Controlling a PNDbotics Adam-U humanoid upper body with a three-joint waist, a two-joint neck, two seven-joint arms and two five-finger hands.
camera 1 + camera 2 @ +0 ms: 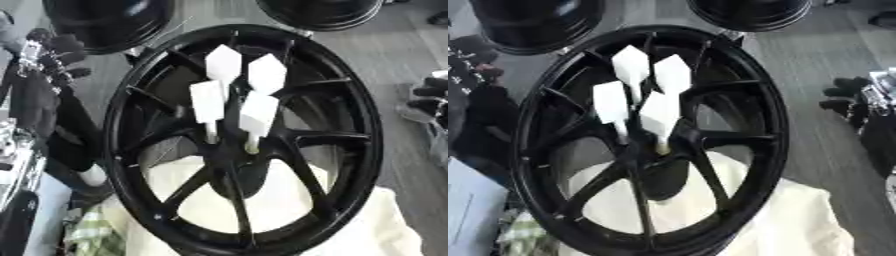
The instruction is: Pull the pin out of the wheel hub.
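In the left eye view, your wheel hub (242, 137) lies nearly flat in the middle of the picture, a black spoked rim resting on a pale cream cloth (385, 227). Four white pins (234, 95) stick out of its centre, clustered close together, their broad white heads toward you and their thin stems seated where the spokes meet. Your left hand (52, 52) shows at the upper left edge, clear of the rim and touching none of the pins; its dark fingers look open with nothing in them. Two more black wheels (109, 22) sit beyond, at the top of the picture.

In the right eye view, your right hand (852, 97) sits at the right edge, well apart from the hub, on the grey floor side. Its fingers lie apart and relaxed, holding nothing.
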